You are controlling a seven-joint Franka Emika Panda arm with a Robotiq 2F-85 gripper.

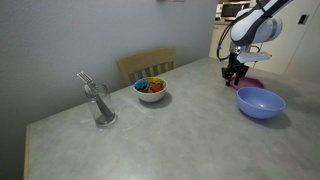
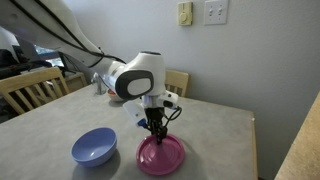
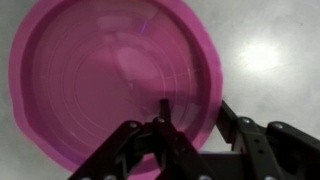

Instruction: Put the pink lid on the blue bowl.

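The pink lid point(image 3: 110, 75) lies flat on the grey table; it shows in both exterior views point(image 1: 251, 84) point(image 2: 160, 156). The blue bowl point(image 1: 260, 103) point(image 2: 95, 148) stands upright and empty beside it, a short gap apart. My gripper point(image 3: 195, 108) points straight down at the lid's edge point(image 1: 234, 73) point(image 2: 153, 127). In the wrist view its jaws are apart and straddle the rim, one finger over the inside of the lid and one outside. The jaws have not closed on the rim. The bowl is outside the wrist view.
A white bowl with colourful contents point(image 1: 151, 90) sits mid-table. A clear glass holding a utensil point(image 1: 100, 106) stands toward one end. A wooden chair point(image 1: 147, 65) is behind the table, another shows in an exterior view point(image 2: 30, 88). The table edge point(image 2: 250, 150) is near the lid.
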